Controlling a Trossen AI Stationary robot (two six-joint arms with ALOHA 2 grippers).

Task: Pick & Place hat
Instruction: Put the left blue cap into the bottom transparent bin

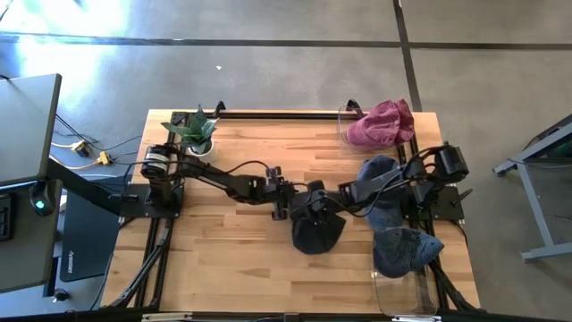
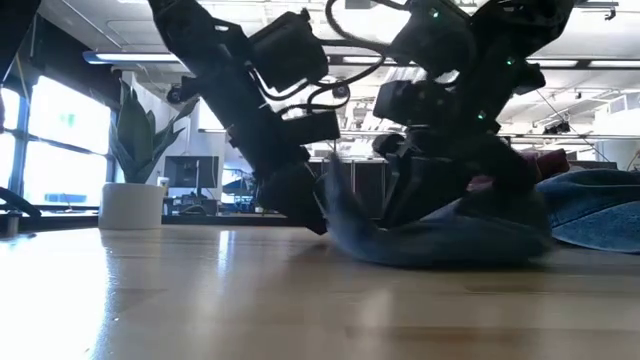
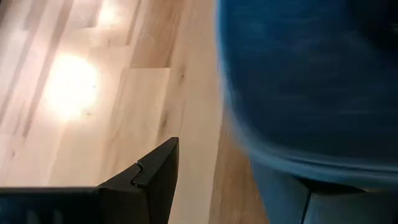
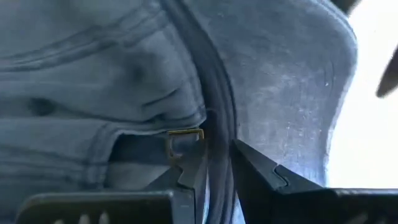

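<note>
A dark blue denim hat (image 1: 317, 231) lies on the wooden table (image 1: 223, 259) near its middle, its underside on the wood in the low view (image 2: 440, 240). My left gripper (image 1: 298, 206) stands at the hat's left edge, open. In the left wrist view one finger (image 3: 152, 177) is over bare wood and the hat (image 3: 298, 81) hides the other. My right gripper (image 1: 337, 201) comes down at the hat's far right side and is shut on it (image 4: 217, 155). My left gripper: its visible finger stands clear of the hat. The hat covers the other finger, so I cannot tell whether that one touches it. My right gripper pinches a raised fold of the hat's edge (image 4: 216, 146) between its two fingers, right beside a small brass buckle (image 4: 185, 134). The fingers slant down from the table's right side. The hat rests on the table.
A pink hat (image 1: 382, 123) lies at the far right corner. Two more blue hats (image 1: 382, 174) (image 1: 404, 250) lie along the right side, under and near the right arm. A potted plant (image 1: 198, 136) stands at the far left. A clear bin (image 1: 404, 300) sits at the near right.
</note>
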